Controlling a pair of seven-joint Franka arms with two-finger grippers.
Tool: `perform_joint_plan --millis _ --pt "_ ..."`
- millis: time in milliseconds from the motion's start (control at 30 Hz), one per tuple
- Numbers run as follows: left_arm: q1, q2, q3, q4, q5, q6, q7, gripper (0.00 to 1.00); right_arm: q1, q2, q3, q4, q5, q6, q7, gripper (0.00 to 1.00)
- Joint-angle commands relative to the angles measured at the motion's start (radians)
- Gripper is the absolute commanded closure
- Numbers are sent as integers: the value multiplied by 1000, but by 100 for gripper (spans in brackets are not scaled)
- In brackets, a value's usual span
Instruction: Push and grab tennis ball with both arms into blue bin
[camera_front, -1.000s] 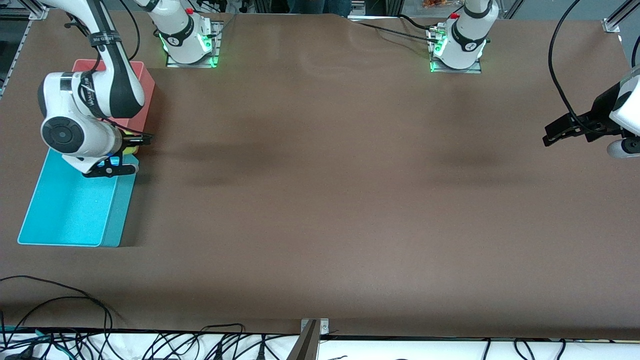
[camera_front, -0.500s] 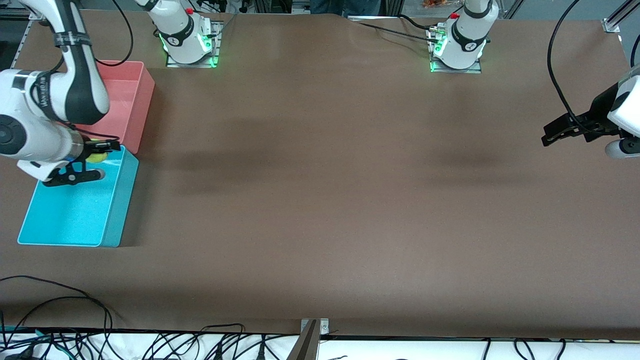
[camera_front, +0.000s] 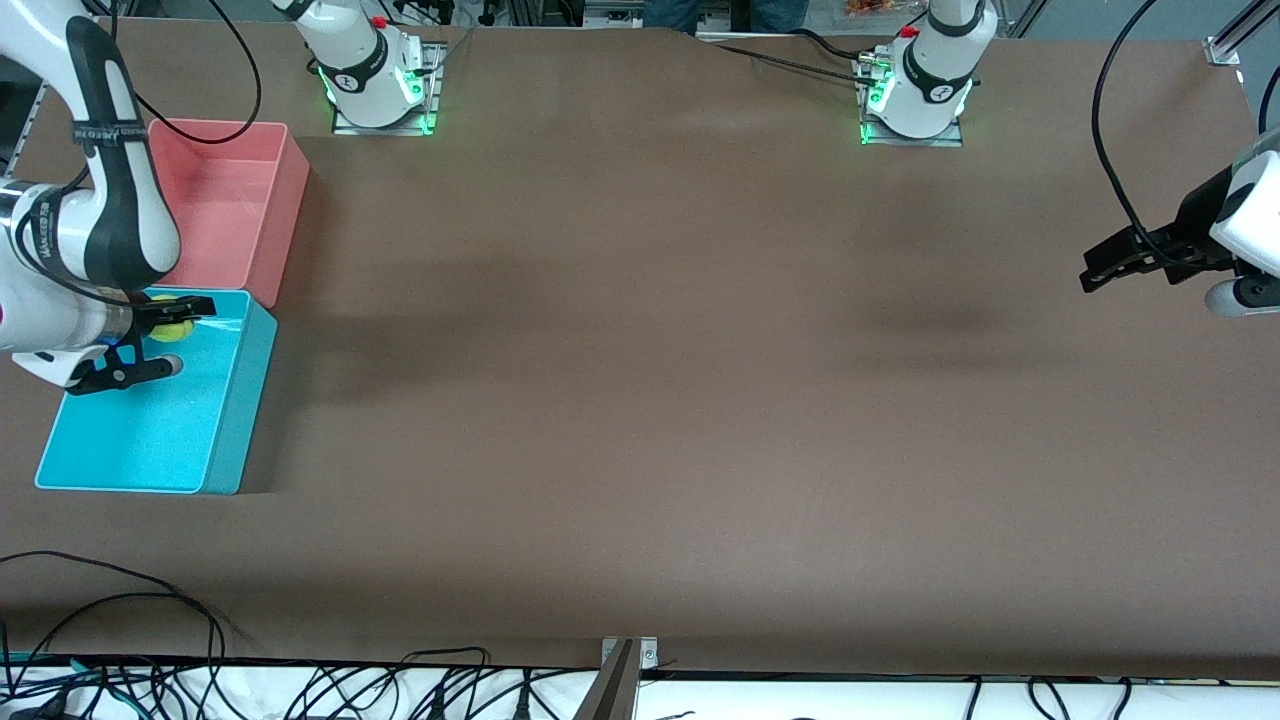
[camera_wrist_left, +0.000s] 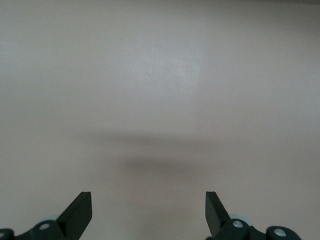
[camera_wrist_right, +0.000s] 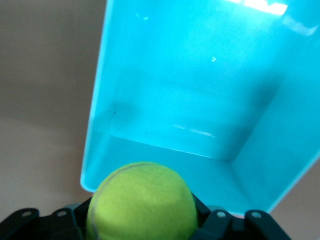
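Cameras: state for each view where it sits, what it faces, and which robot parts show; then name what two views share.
Front view: high across the table, facing both bases; shows both arms, the pink bin, the blue bin.
Left wrist view: on the left wrist, facing bare table; the open left pincer shows.
Right wrist view: on the right wrist, over the blue bin; right pincer shut on the tennis ball.
Shared: front and right wrist views show ball and blue bin.

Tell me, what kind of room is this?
Probably a robotics lab. Two white arms are bolted to a brown table; the right gripper holds a tennis ball over a blue bin, and loose cables trail along the edge.
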Motion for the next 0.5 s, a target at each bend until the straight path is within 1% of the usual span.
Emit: perform_joint_plan --millis 0,67,233,367,467 --pt "-6 -4 9 0 -6 -10 18 0 -52 61 9 31 35 20 -62 52" --pt "-6 -4 9 1 -6 -10 18 0 -58 76 10 31 43 23 -63 52" --pt "-8 7 8 7 11 -6 18 0 -58 101 9 31 110 23 -65 52" --pt "-11 7 -12 3 16 -8 18 0 -72 125 10 32 116 25 -71 52" --pt "-11 7 -12 3 19 -8 18 0 -81 142 10 32 116 40 -72 52"
